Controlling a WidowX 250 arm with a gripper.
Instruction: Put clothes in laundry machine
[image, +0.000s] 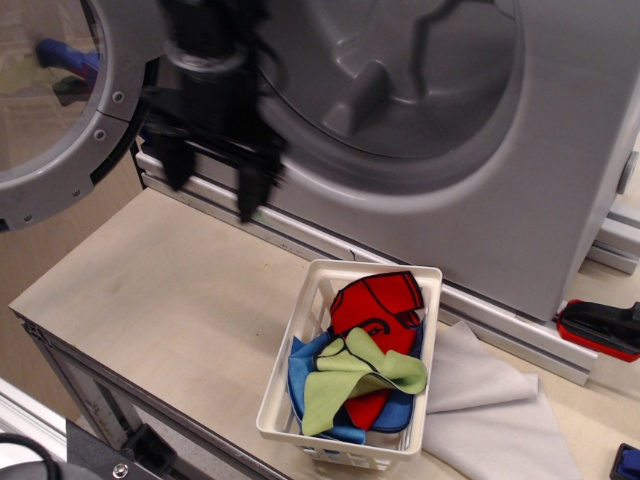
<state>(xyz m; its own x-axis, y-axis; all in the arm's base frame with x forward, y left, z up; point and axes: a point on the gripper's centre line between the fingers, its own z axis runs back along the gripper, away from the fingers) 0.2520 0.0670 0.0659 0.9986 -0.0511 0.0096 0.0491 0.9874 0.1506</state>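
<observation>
The clothes (365, 355), a red cloth with black edging, a light green one and a bright blue one, lie bundled in a white slotted basket (283, 384) on the wooden table. The grey laundry machine (470, 130) stands behind, its drum opening wide and its porthole door (60, 110) swung open at the left. My black gripper (212, 188) hangs open and empty in front of the machine's lower left, above the table and well to the upper left of the basket. It is motion-blurred.
A pale grey flat cloth (490, 405) lies right of the basket. A red and black tool (600, 328) sits at the far right. The table's front edge (150, 400) runs diagonally at lower left. An aluminium rail (300, 235) lines the machine's base.
</observation>
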